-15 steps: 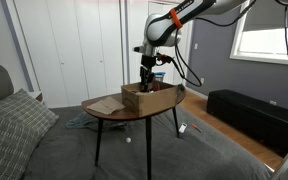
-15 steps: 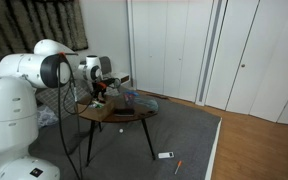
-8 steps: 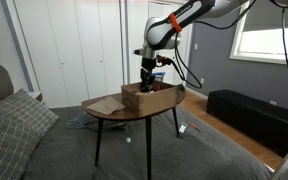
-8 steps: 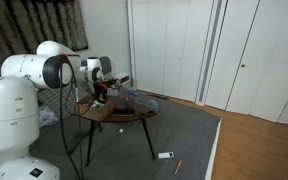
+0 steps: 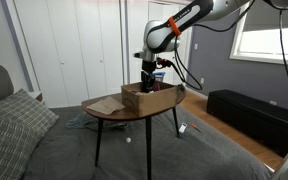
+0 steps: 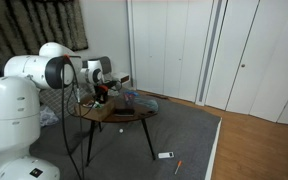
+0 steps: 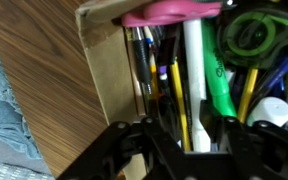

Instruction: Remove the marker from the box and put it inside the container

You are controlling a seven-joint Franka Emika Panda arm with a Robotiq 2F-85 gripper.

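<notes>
The brown cardboard box (image 5: 152, 99) stands on the round wooden table (image 5: 112, 112) in both exterior views, and it also shows in the other one (image 6: 108, 101). My gripper (image 5: 149, 78) reaches down into it. In the wrist view the box wall (image 7: 109, 70) holds several pens and markers. My gripper's fingers (image 7: 191, 125) are about half open on either side of a white marker (image 7: 193, 70), with a yellow pen beside it. A clear container (image 6: 133, 99) sits on the table beyond the box.
A green marker (image 7: 217, 75), a green ring (image 7: 250, 33) and a pink handle (image 7: 169, 13) lie in the box. The table stands on a grey bed (image 5: 14, 130), with a black bench (image 5: 249, 110) to one side. Small items lie on the bed (image 6: 165, 155).
The arm's upper part has shifted slightly. The gripper stays inside the box.
</notes>
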